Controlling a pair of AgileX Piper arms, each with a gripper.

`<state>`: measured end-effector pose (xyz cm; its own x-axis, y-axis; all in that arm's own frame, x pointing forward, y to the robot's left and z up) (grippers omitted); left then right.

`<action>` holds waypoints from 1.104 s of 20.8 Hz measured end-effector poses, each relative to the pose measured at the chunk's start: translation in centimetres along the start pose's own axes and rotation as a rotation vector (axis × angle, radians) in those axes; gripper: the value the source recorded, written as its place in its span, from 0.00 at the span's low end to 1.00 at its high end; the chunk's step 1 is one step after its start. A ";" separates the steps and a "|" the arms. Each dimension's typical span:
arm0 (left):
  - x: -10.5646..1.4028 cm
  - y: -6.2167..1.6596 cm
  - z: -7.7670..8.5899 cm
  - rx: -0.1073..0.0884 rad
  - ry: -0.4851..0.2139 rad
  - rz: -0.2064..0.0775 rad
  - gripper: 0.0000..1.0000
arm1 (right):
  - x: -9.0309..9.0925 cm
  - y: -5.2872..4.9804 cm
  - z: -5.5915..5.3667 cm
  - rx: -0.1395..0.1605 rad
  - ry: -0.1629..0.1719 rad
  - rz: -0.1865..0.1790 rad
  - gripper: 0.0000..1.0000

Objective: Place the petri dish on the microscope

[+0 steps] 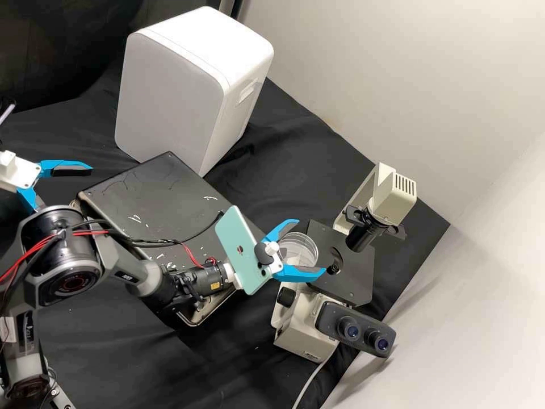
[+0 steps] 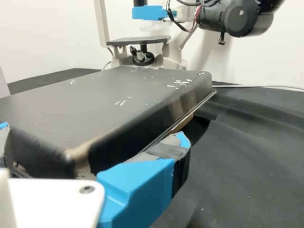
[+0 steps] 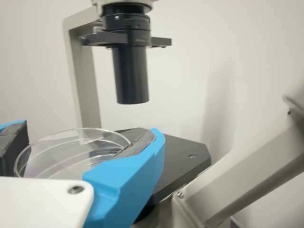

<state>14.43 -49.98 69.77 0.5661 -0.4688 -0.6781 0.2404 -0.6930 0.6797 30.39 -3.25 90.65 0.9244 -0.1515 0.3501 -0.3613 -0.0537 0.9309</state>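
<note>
Bench: black cloth [image 1: 284,147] covers it, with a bare white wall behind
Microscope [image 1: 309,335]: stands at the cloth's right end in the high view, eyepieces toward the camera, with a flat black stage [image 1: 355,272] on top
Petri dish [image 1: 299,245]: clear and upright, at the stage's near-left edge, short of the black lens tube [image 3: 129,61] hanging over the stage; whether its base touches the stage I cannot tell
Right gripper [image 1: 306,248]: blue fingers clamped on the Petri dish from either side
Left gripper [image 1: 57,184]: at the far left of the high view, well apart from the Microscope, fingers spread wide and holding nothing
Dark case [image 1: 153,199]: flat, scratched, lying between the two grippers
White box [image 1: 193,85]: tall, rounded corners, behind the Dark case, near the wall
</note>
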 end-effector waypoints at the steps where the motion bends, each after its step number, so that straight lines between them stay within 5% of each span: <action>1: 0.0 -0.02 0.0 -0.003 0.001 0.000 1.00 | 0.3 0.0 0.2 -0.009 -0.006 -0.001 0.00; 7: 0.0 0.00 0.0 0.002 0.007 0.002 1.00 | 1.3 -0.1 1.0 -0.025 -0.040 -0.002 0.00; 12: 0.0 0.00 0.0 0.002 0.007 0.002 1.00 | 2.2 -1.6 2.4 -0.032 -0.108 -0.032 0.00; 23: 0.3 -0.04 -0.2 -0.008 0.022 0.003 1.00 | 4.8 -3.1 3.4 -0.069 -0.124 -0.024 0.00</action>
<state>14.72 -49.98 69.61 0.5840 -0.4583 -0.6700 0.2455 -0.6870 0.6839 35.59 -7.14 89.06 0.9090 -0.2720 0.3158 -0.3259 0.0086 0.9454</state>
